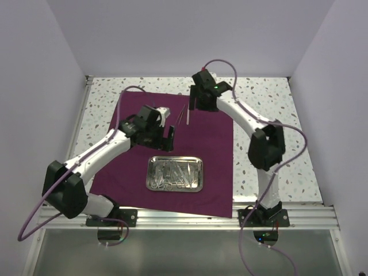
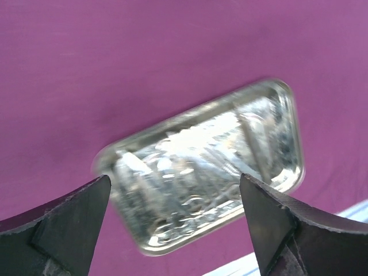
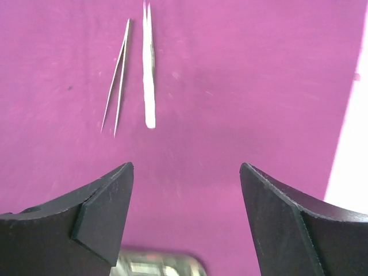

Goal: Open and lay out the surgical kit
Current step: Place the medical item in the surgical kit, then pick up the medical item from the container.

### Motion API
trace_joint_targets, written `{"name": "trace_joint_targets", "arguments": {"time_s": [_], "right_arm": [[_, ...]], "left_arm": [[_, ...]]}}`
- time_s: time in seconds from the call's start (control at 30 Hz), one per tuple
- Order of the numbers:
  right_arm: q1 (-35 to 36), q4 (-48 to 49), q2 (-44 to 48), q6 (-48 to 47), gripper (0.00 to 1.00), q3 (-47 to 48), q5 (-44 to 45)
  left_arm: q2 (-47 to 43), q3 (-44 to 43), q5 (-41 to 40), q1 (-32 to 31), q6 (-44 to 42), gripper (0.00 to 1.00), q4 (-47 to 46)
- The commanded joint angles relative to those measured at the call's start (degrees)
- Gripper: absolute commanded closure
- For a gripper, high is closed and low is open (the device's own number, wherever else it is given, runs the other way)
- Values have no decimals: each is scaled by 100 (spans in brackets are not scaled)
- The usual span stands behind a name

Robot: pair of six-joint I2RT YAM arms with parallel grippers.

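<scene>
1. Already unfolded, the cloth wrap [image 1: 213, 155] lies flat across the middle of the speckled table [image 1: 115, 86]. Spread like this it serves as the working field, so the opening half of the job looks done.
2. Above the cloth, just beyond the far-left corner of the tray, hangs the left gripper [image 1: 168, 138]. Its jaws are spread with nothing between them. Its wrist view looks straight at the tray, so it is probably lined up to fetch a piece.
3. Over the far part of the cloth, the right gripper [image 1: 195, 103] also has its jaws wide apart and empty. Being near the laid-out pieces, it is probably the arm that serves that end.
4. On the near half of the cloth sits the steel tray [image 1: 174, 173], flat and midway between the two arm bases, where either arm can reach it.
5. Inside the tray lies a tangle of silver instruments [image 1: 172, 172], overlapping too much to count. Most of the laying out seems to remain.
6. At the far end, two tweezers [image 1: 185, 115] lie on the cloth ahead of the right fingers, clear of them. The slimmer tweezers [image 3: 117, 80] and the broader tweezers [image 3: 149, 69] are close together but not touching, so each can be seen and picked up separately.
</scene>
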State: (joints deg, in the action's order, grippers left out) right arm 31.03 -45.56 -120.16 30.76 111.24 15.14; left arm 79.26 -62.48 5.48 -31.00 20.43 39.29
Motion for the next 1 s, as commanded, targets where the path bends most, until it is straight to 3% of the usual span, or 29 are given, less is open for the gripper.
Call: {"name": "trace_joint_targets", "arguments": {"time_s": [0.0,0.3,0.63,0.97], "right_arm": [[-35,-119,1414,-97,21,-672,604],[-35,-637,3463,158,21,-2834,921],[-35,-1016,4176,44,21,-3091,719],[-35,-1235,5079,-167,22,-3416,139]], "left_arm": [[421,-343,156,-615,136,3,-439],[1451,-730,-213,-1452,734,11,-651],[2426,-1196,-802,-1988,1490,19,-502],[3401,-1968,-1592,-2190,2474,53,262]]}}
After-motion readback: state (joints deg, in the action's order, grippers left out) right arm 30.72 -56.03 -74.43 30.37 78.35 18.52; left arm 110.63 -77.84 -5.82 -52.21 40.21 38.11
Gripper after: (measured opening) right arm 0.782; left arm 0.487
